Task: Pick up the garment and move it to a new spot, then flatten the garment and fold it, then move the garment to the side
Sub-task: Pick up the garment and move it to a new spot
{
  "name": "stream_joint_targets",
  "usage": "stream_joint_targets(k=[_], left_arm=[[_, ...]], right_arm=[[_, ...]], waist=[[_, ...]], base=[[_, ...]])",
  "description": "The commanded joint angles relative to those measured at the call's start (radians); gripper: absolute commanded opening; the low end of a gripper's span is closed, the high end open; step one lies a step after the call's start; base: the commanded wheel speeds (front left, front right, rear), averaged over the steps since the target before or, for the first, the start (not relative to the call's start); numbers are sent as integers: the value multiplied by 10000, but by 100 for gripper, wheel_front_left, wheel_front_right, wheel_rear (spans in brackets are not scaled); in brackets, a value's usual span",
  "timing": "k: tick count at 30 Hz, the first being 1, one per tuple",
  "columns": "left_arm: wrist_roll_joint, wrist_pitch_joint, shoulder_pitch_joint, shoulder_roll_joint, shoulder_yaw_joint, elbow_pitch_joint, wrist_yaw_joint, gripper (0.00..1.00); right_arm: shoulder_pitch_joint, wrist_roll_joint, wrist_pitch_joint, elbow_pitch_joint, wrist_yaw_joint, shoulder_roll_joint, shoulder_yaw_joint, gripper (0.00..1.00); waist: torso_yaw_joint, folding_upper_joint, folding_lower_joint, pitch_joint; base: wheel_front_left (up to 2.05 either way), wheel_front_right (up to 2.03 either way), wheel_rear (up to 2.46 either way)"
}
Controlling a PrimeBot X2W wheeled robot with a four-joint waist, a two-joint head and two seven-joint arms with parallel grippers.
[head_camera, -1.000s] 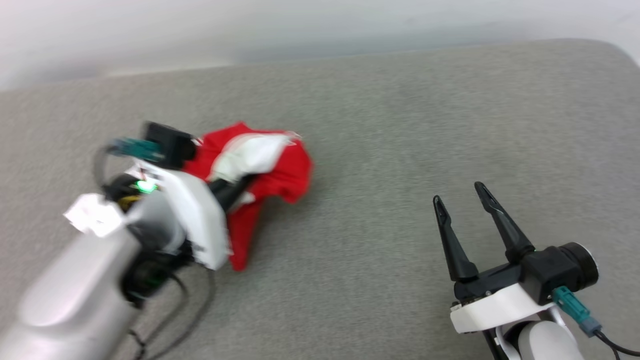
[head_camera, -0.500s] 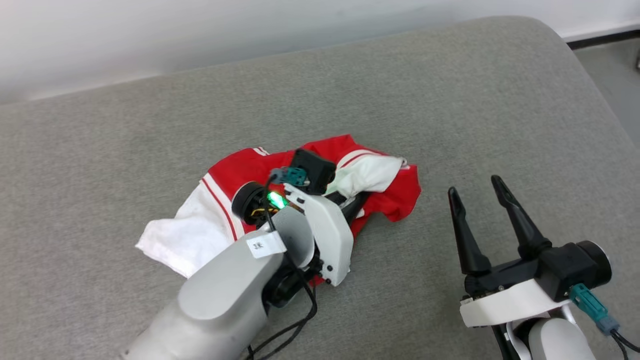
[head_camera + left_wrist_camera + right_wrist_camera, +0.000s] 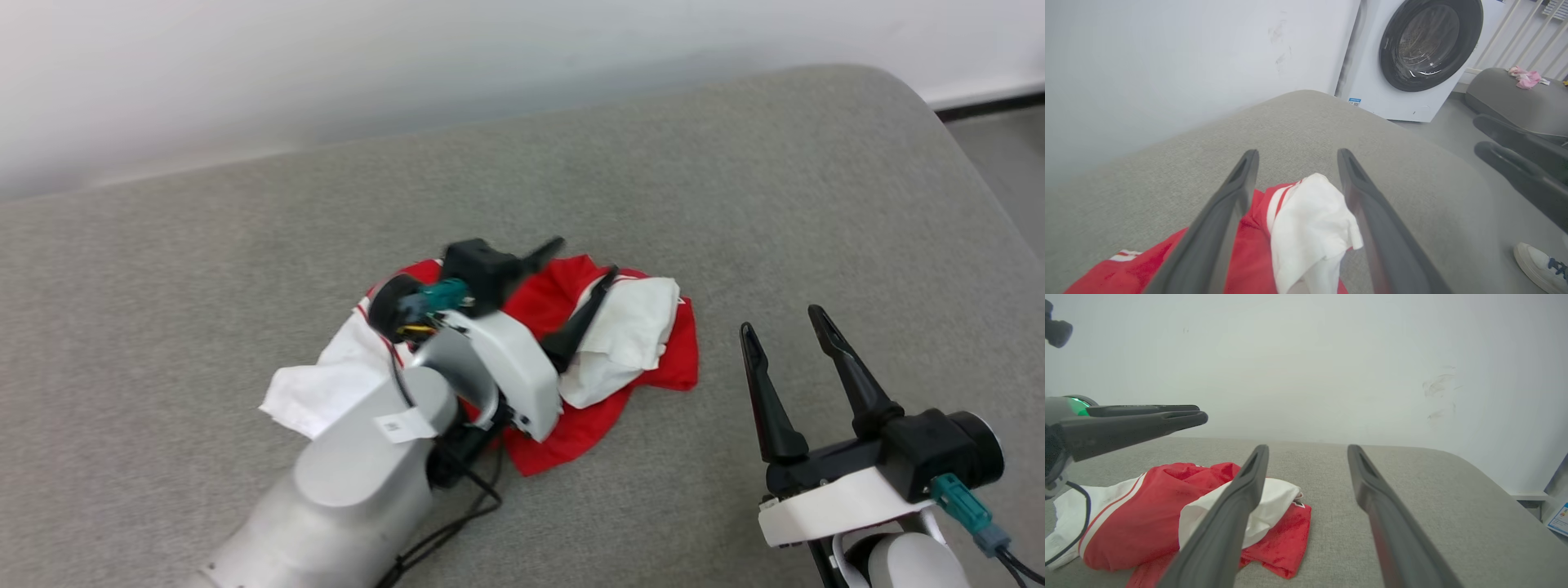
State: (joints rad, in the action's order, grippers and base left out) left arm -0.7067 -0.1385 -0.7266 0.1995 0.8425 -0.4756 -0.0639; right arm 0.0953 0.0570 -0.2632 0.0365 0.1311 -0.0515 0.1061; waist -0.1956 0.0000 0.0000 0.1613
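While the shirt (image 3: pixel 629 339) lies as a crumpled heap near the middle of the grey cushion (image 3: pixel 735 188), you should count only the first step as possibly finished. It sits on the fabric with nothing gripping it. One white sleeve is folded over the red body and another spills out toward the left. Flattening, folding and the move to the side all look undone.

Your left gripper (image 3: pixel 586 260) hangs just above the heap with its fingers spread wide and holding nothing. From its own wrist camera, that gripper (image 3: pixel 1298 153) frames the white sleeve of the shirt (image 3: pixel 1310 220) without pinching it. From the other arm's camera, the left gripper (image 3: pixel 1200 412) rides clear above the cloth (image 3: pixel 1147 522). Your right gripper (image 3: pixel 782 320) waits to the right of the heap, equally wide open and empty, and its wrist view of that gripper (image 3: pixel 1308 447) agrees.

You have bare cushion on every side of the shirt, most of it to the left and toward the wall (image 3: pixel 326 65). Watch the right side, where the cushion rounds off to the floor (image 3: pixel 1004 163) not far past your right gripper. A washing machine (image 3: pixel 1412 53) and a person's shoe (image 3: pixel 1541 261) sit beyond that edge. I'd spread the shirt leftward and toward the wall.
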Motion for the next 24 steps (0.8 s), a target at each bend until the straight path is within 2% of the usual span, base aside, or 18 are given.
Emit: stream_joint_targets(k=[1,4,10,15,18,24], left_arm=[[62,-234,-19,135,-118,32,61,100],[193,-775,198,619,-460,196,280,100],[909,-1241,1191,1882,-1329,1351,1253,100],[1198,-1262,3085,2484,-2816,3087,1851,100],[1522,-1266,4329,2511,-3683,3941,2014,100],[2243,-1268,6297,1863,-4873,4765,1934,100]], right_arm=[[-108,-98,-21,29,-7,21,-11,100],[-223,-199,-23,76,-7,21,-50,100],[-394,-329,-23,49,-7,21,-58,100],[-542,-383,-23,7,-7,21,-158,100],[-625,-376,-23,-23,-7,20,-254,100],[-845,-405,-23,-61,-7,20,-441,100]], waist=[[322,0,0,-304],[660,0,0,-603],[1197,0,0,-985],[1542,0,0,-1103],[1729,0,0,-1148],[2025,0,0,-1264]], base=[[0,0,0],[0,0,0],[0,0,0],[0,0,0],[0,0,0],[0,0,0]])
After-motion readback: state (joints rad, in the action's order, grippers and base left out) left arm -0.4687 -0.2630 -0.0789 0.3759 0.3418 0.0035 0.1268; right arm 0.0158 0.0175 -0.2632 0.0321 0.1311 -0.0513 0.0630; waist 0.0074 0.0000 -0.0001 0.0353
